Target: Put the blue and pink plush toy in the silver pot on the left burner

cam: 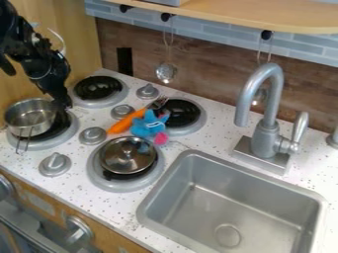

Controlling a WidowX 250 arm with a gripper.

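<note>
At far L there is a small steel pot (29,120), w/ its wire handle (25,139) pointing to the front edge, prob. so that one can take it easily from that side. It is at the front L burner (62,125), a bit off centre; I cannot tell if its bottom rests fully there. The black pincer (63,102) points down beside the pot's R rim, near enough to touch it. I cannot tell if it is open or closed, nor if it grips the rim. The arm comes from the upper L, so the pot's front side stays free.

Next, at the back, is a black burner (99,88) w/ nothing on it. Grey knobs (92,135) stand btw. the burners on the white table (112,205), prob. to be in easy reach.

More to the R, an orange tool (125,123) lies slantwise, its fork-like end near the back R burner (180,112). A blue soft toy (148,126) lies against it. In front, a round steel pan or lid (128,154) sits on the front R burner. A ladle (166,72) hangs from a hook, prob. to save space.

At far R are the sink (231,210) and the grey tap (267,123), bent over toward the basin, prob. so water would fall inside.
</note>
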